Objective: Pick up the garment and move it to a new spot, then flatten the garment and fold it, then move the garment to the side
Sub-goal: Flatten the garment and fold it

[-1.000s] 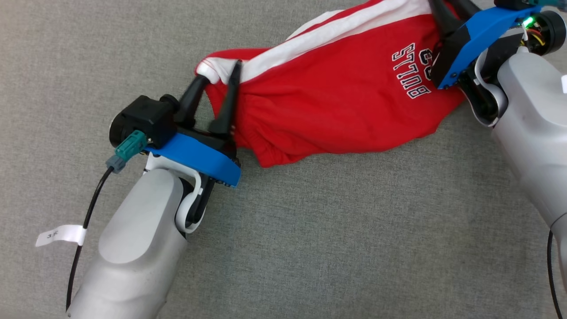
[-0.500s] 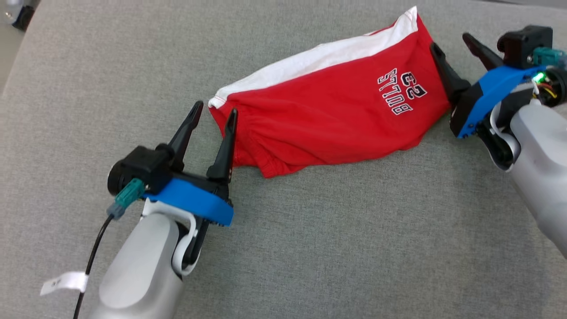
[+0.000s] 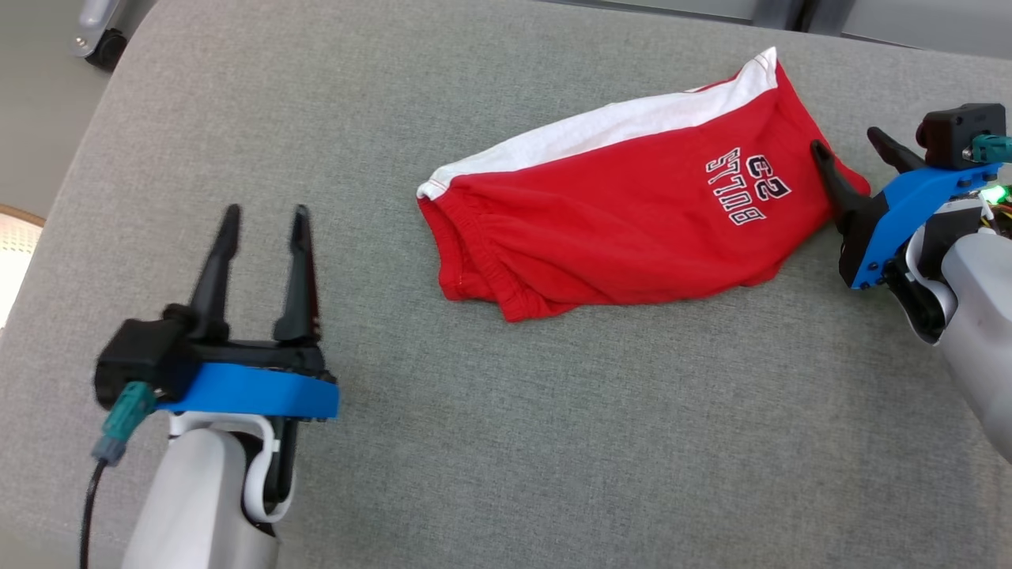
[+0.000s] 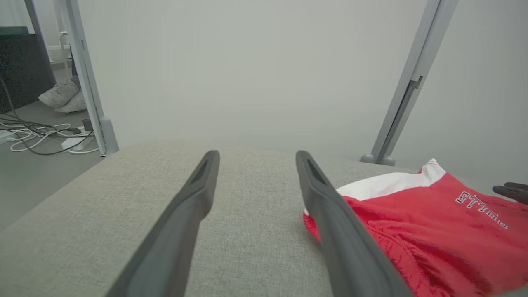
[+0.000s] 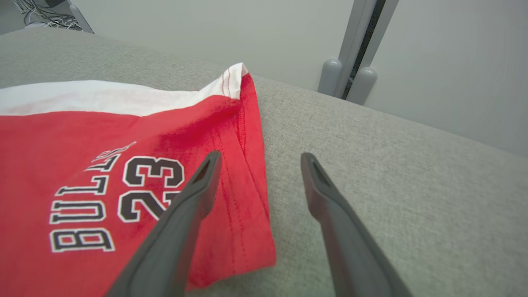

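The left end effector (image 3: 266,209) and right end effector (image 3: 845,140) are both released and empty. The red garment (image 3: 617,221) lies on the grey bench (image 3: 553,442) between them, apart from the left end effector, with its hem beneath one finger of the right. It looks placed, so flattening it next likely calls for grips on its corners.

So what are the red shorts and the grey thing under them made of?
The red shorts look like soft knit cotton, matte, with wrinkles and stitched hems. The grey surface looks like woven cloth, probably over padding: speckled weave, rounded edge.
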